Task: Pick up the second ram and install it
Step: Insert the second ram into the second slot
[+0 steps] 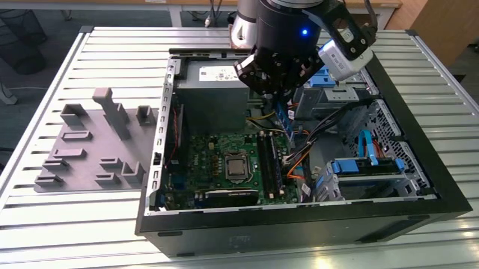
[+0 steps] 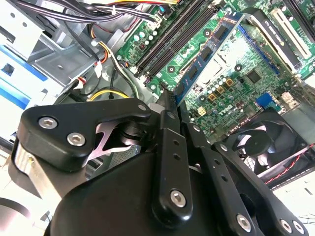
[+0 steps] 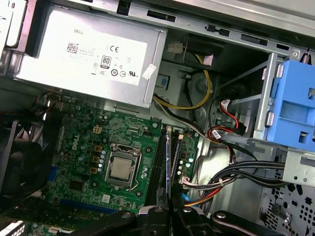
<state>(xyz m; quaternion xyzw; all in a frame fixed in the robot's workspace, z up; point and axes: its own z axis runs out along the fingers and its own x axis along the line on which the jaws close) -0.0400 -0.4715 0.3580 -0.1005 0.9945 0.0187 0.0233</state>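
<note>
Gripper: the gripper [image 1: 279, 89] hangs inside the open computer case [image 1: 419, 185], above the motherboard [image 1: 217, 162], with its fingers closed on the upper end of the second ram [image 1: 281, 119].
Second ram: a thin blue-green stick held edge-down, slanting from the fingers toward the black memory slots [image 1: 270, 162]; in the second wrist view the second ram [image 2: 209, 54] reaches from the fingertips [image 2: 166, 98] down over the board beside the slots [image 2: 172, 37]. Whether its lower edge touches a slot I cannot tell.
Board: the CPU socket [image 3: 123, 164] sits just beside the slots [image 3: 160, 162]; the power supply [image 3: 93, 54] lies beyond it.
Table: a grey holder tray [image 1: 97, 145] rests on the slatted table [image 1: 75, 224], at the exterior view's left of the case.
</note>
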